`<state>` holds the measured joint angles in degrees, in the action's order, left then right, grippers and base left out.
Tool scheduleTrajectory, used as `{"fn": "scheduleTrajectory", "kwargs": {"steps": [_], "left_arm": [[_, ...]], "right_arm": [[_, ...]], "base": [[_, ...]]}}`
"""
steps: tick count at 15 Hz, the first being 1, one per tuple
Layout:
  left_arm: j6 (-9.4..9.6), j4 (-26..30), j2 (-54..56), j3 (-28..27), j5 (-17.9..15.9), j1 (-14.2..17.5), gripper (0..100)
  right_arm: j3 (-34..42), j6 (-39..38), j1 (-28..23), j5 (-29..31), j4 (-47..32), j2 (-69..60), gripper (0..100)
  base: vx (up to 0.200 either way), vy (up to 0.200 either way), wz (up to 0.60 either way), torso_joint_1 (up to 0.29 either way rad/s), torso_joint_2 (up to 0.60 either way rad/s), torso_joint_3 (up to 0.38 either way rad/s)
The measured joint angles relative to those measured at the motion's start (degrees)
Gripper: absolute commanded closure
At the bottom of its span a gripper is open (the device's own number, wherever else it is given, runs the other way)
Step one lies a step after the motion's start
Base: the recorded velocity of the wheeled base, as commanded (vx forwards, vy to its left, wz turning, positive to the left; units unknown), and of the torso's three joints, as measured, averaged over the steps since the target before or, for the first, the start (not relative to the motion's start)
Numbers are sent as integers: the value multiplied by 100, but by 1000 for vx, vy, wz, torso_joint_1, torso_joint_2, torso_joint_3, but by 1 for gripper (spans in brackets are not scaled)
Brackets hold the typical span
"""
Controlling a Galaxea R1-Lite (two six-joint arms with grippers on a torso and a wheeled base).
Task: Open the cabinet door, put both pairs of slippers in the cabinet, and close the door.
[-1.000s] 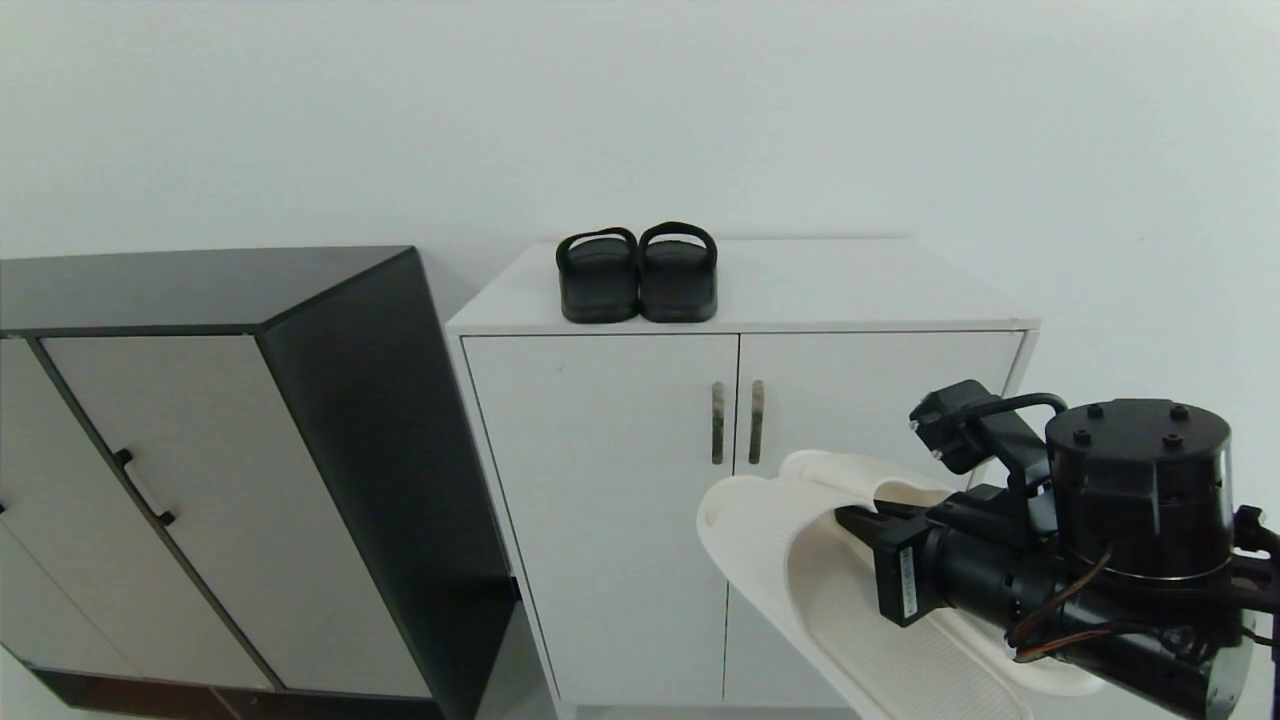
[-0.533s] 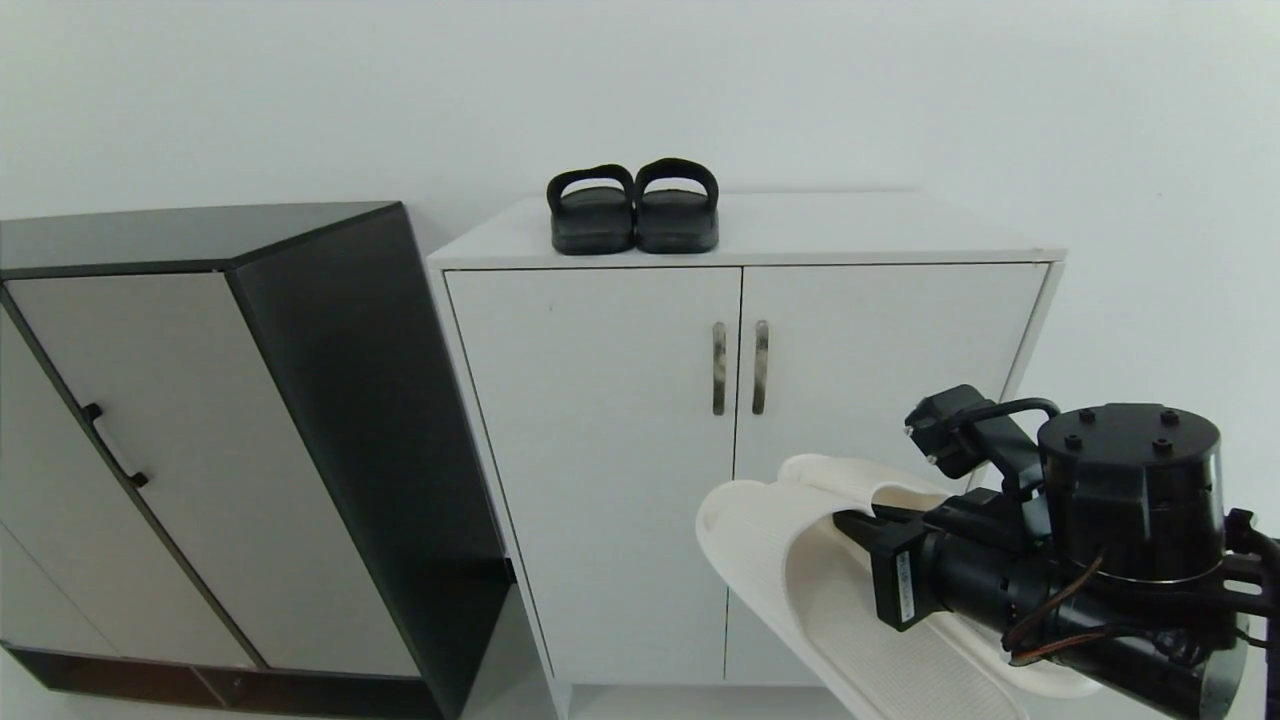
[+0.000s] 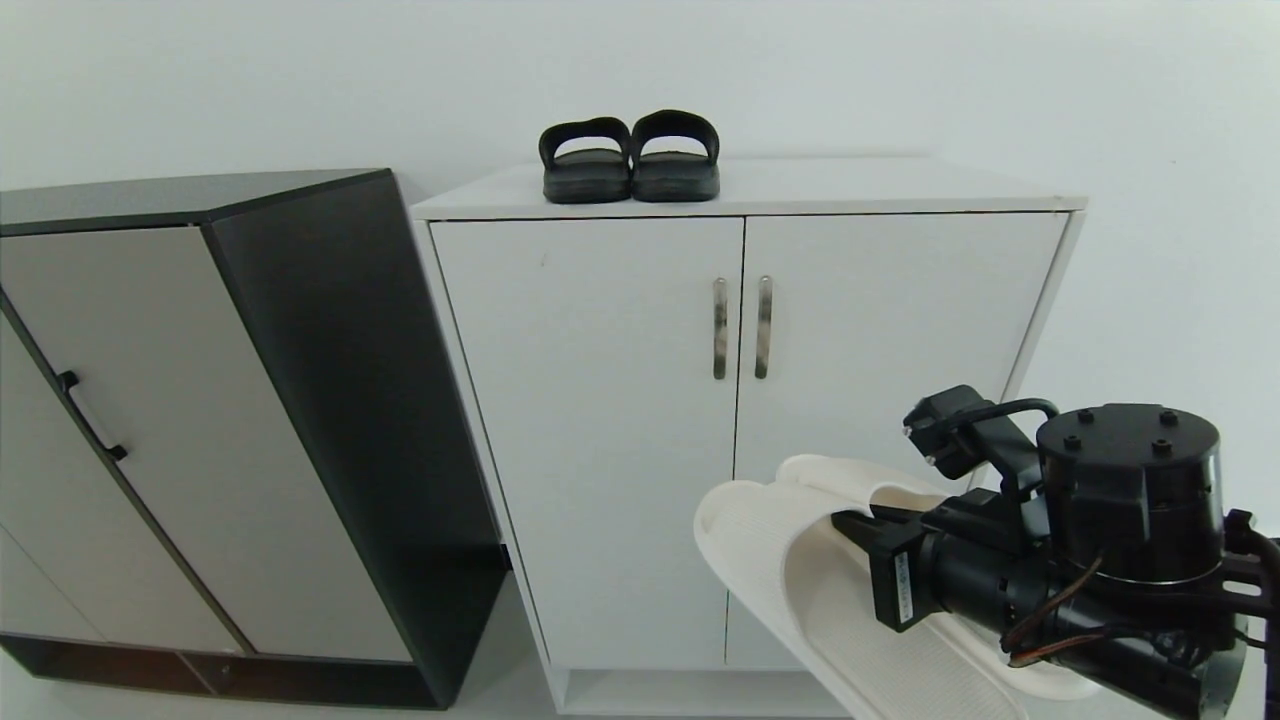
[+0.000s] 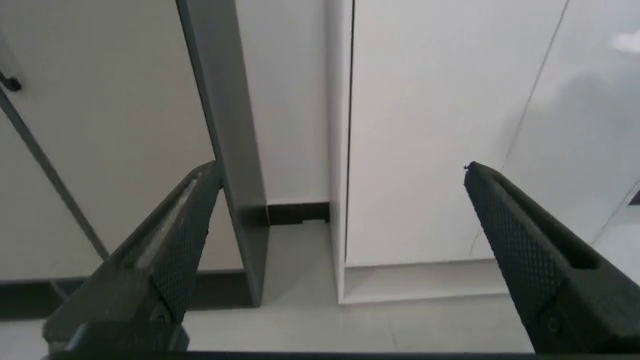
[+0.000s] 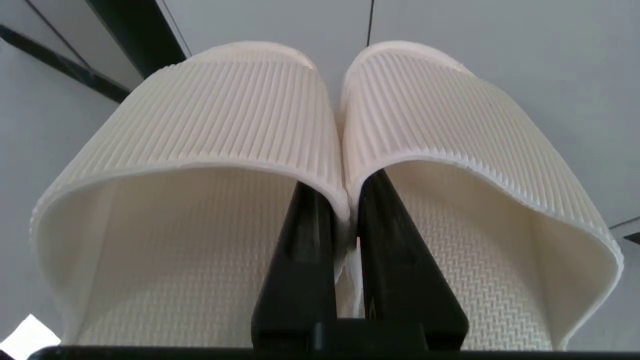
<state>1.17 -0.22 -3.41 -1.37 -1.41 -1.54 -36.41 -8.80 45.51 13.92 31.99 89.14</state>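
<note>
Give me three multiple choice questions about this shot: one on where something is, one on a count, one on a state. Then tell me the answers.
1. Where do the black slippers sit?
A. on the floor
B. on top of the white cabinet
C. on a chair

2. How many handles does the white cabinet's front carry?
A. one
B. four
C. two

3. What state is the right gripper in?
A. shut on the white slippers
B. open and empty
C. shut on a door handle

Answers:
1. B: the pair stands side by side on the cabinet's top panel.
2. C: one upright bar sits on each door, beside the middle seam.
3. A: the wrist view shows it clamping the pair's inner edges together.
</note>
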Motion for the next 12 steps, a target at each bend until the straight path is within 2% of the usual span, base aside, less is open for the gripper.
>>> {"fn": "scheduleTrajectory", "kwargs": {"steps": [2,4,8,10,12], "left_arm": [[-262,-51,-411,-549,-200,-72,0],[-439,-141,-1108,-1068,-580,-121,0],[-563,-1181,-3082,-1682,-1933,-276,0],[-599,-1502,-4028,-2043,-2303,-763,0],[-647,-1858,-4929,-2512,-2469,-1462,0]], "right_arm": [[1,2,0,0,0,24,100],[20,2,0,4,-2,39,100],[72,115,0,4,4,52,100],[80,156,0,6,13,63,100],[83,158,0,-7,20,66,100]], "base": [[0,0,0,0,0,0],[0,0,0,0,0,0],[0,0,0,0,0,0],[0,0,0,0,0,0],[0,0,0,0,0,0]]}}
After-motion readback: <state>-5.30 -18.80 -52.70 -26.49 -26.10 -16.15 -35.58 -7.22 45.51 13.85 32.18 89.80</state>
